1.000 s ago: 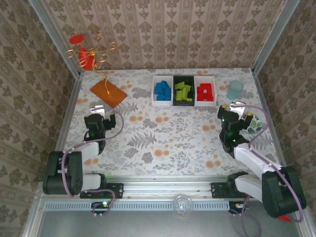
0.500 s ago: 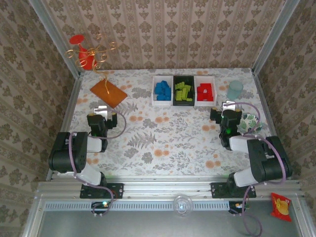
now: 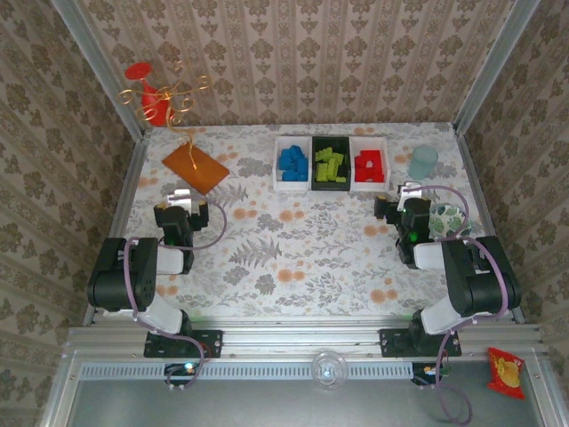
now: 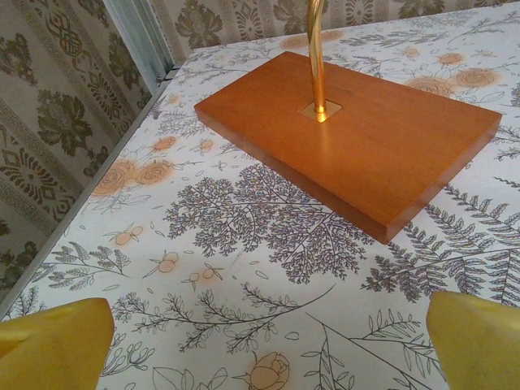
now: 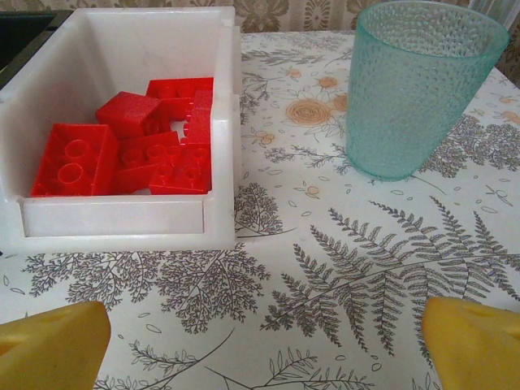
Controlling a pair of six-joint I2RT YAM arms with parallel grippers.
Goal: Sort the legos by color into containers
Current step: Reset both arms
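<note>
Left gripper (image 4: 260, 345): jaws flung wide, nothing between the yellow fingertips (image 4: 53, 345), and it hangs low over the flower-printed tablecloth (image 4: 244, 244) on the left side.
Orange plate: a flat orange wooden rectangular plate (image 4: 366, 138) lies just ahead of that gripper, with a thin brass rod (image 4: 315, 49) rising from its middle.
Right gripper (image 5: 264, 345): wide apart too, and empty. It sits low on the right side, facing the rightmost bin and the cup.
Containers: three small open-top bins stand in a row at the far middle of the table: left white plastic bin (image 3: 291, 188), black bin (image 3: 330, 188) between, right white plastic bin (image 5: 114, 215).
Legos: blue plastic bricks (image 3: 292, 161) are piled in the left white plastic bin, lime green bricks (image 3: 330, 165) in the black bin, and red bricks (image 5: 122, 154) in the right white plastic bin.
Cup: a pale blue-green dimpled translucent cup (image 5: 414, 89) stands upright, near the red bricks' bin on its right but not touching it.
Bowl: a leaf-patterned round bowl (image 3: 449, 218) sits just beside the right arm's wrist, on its outer side.
</note>
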